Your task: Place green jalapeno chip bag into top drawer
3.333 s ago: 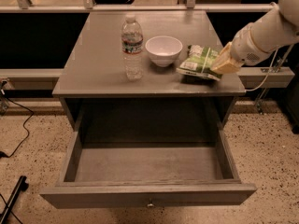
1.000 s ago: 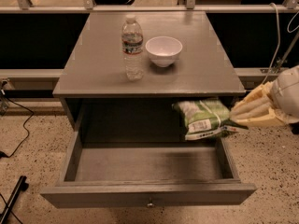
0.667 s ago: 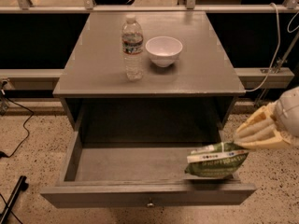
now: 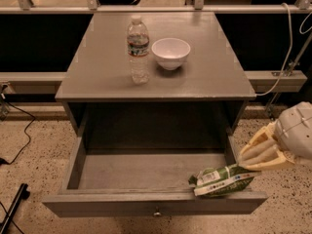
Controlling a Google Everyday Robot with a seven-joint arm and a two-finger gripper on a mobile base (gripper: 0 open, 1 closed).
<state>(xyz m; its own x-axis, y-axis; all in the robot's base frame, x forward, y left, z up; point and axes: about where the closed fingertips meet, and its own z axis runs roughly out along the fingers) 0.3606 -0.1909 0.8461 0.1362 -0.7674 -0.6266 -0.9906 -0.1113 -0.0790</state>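
Observation:
The green jalapeno chip bag [image 4: 222, 180] is held above the front right corner of the open top drawer [image 4: 122, 204], its lower edge over the drawer's front panel. My gripper [image 4: 246, 164], cream-coloured, reaches in from the right over the drawer's right wall and is shut on the bag's right end. The drawer is pulled far out; its grey floor [image 4: 131, 169] shows bare to the left of the bag. A small brass knob [image 4: 157, 212] sits on the front panel.
On the grey cabinet top [image 4: 209, 79] stand a water bottle [image 4: 138, 50] and a white bowl [image 4: 170, 52]. A white cable [image 4: 285, 57] hangs at the right. A black pole [image 4: 12, 211] lies on the speckled floor at the lower left.
The bag was carried from the cabinet top, off its right side, then down over the drawer's front right corner. Gripper and bag have both sunk lower since the last earlier frame.

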